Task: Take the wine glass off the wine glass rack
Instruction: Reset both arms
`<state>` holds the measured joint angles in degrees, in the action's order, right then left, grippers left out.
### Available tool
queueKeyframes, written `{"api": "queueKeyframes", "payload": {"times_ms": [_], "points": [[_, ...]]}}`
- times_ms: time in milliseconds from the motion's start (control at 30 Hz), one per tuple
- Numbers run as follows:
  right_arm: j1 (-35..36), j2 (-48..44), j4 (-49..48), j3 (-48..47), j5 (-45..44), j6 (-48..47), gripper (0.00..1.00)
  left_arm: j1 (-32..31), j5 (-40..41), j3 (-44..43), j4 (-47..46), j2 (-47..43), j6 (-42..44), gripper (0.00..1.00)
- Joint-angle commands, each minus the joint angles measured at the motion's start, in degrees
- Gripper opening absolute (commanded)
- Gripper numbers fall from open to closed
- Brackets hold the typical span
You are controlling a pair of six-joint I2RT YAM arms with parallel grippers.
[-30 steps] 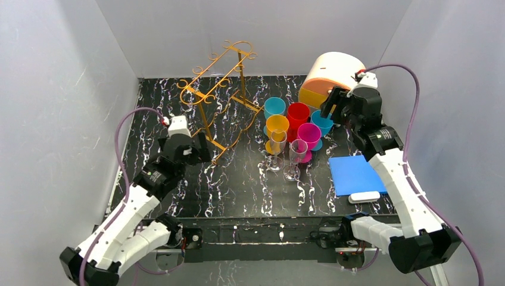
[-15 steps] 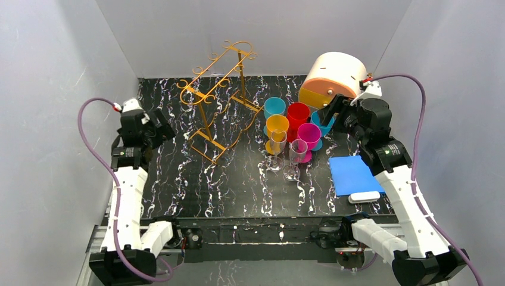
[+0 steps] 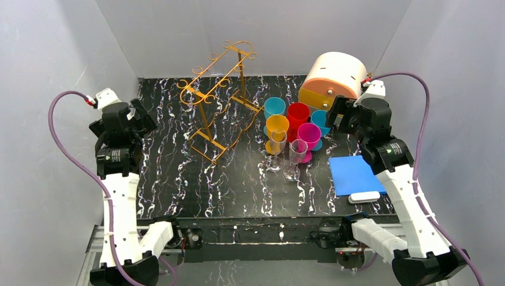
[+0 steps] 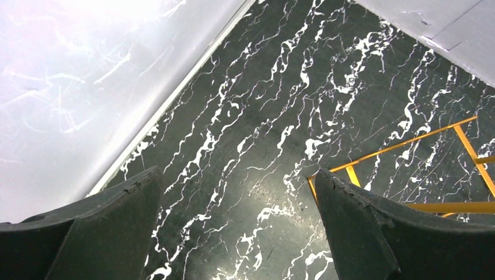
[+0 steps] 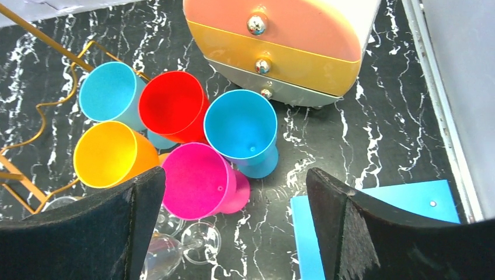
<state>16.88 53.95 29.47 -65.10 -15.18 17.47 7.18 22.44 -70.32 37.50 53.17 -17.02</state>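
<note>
The rack (image 3: 206,119), upper centre, looks bare. Two clear glasses (image 3: 277,146) stand mid-frame on the tabletop (image 3: 226,185). The left gripper (image 4: 240,186) and right gripper (image 5: 233,178) gape wide, empty. Removal seems finished; next, probably just park the arms.

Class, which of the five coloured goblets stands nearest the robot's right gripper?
The darker blue goblet at the group's right edge, directly beside the right gripper; the lighter blue goblet stands far left, beyond the red goblet.
</note>
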Motion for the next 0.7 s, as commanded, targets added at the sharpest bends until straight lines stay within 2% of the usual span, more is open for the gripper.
{"api": "queueKeyframes", "payload": {"times_ms": [0, 100, 233, 367, 500, 667], "points": [[-0.27, 1.92, 0.90, -5.43, -2.37, -4.14, 0.98, 0.20, -2.84, -7.32, 2.18, 2.83, 3.94, 0.98], [-0.27, 3.49, 1.56, -9.39, -1.41, -5.02, 0.99, 0.20, -3.33, -11.94, 3.66, 5.35, 5.16, 0.98], [-0.21, 5.42, 4.29, -13.51, -4.77, -2.02, 0.99, 0.20, -7.20, -15.73, 3.72, 6.42, 3.54, 0.98], [-0.27, 4.36, 6.38, -11.97, -2.85, 3.55, 0.99, 0.20, -8.07, -15.06, 3.27, 5.01, 1.71, 0.98], [-0.27, 1.36, 3.52, -7.52, 0.34, 5.37, 0.99, 0.20, -7.47, -12.19, 2.07, 2.94, 1.30, 0.98], [-0.26, 2.63, 5.40, -10.24, 0.82, 5.52, 0.99, 0.20, -9.47, -11.22, 1.97, 3.03, 1.98, 0.98]]}}
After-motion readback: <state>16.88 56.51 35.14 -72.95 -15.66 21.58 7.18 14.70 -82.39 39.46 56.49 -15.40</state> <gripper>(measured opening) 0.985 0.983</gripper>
